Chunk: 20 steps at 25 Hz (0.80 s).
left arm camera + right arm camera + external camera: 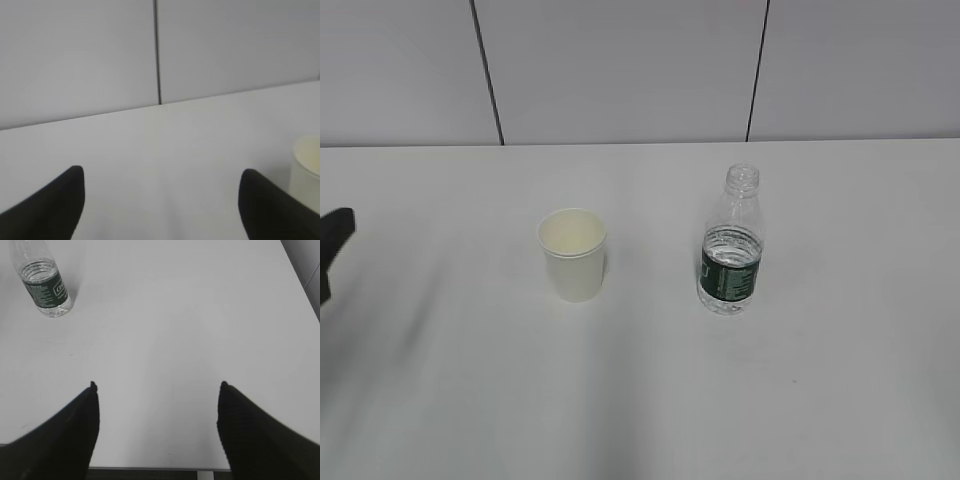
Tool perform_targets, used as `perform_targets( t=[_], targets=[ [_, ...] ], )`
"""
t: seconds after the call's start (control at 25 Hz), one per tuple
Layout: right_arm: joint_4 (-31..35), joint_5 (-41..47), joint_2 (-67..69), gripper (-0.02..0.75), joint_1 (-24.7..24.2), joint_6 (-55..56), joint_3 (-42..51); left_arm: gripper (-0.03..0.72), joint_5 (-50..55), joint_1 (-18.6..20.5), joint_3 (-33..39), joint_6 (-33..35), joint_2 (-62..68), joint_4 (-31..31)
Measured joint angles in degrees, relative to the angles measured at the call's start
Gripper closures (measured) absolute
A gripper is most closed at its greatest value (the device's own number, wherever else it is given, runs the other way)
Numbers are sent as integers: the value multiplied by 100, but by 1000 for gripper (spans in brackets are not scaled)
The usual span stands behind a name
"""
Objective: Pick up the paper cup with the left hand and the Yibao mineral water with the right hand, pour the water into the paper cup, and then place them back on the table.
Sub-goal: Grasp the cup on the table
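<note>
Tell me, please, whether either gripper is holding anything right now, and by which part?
Nothing is held: both grippers are open and empty; the cream-white paper cup and clear plastic green-labelled bottle stand untouched.

Left hand point(160, 200): hovering well above the table with fingers spread wide apart, gripping nothing; only a black tip is showing at the exterior view's left edge.
Right hand point(157, 410): hanging with fingers spread wide, gripping nothing.

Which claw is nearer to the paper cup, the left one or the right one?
Left. The left claw has the cup just beside its right finger. The right claw sees only the bottle, far ahead; no cup shows in its view.
</note>
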Motion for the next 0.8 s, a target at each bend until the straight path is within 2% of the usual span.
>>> perform_targets(
  t=[0.16,0.24,0.56,0.8],
  targets=[
    [0,0,0,169,0,0,0,115,-709,-84,0,-33,801,961],
    [0,0,0,169,0,0,0,115,-1246,-97,0,-33,1224,1225],
    [0,0,0,169,0,0,0,151,-2598,-101,-6,-37,2681,1552],
    [0,0,0,169,0,0,0,212,-2978,-89,-16,-37,3218,1730]
  ],
)
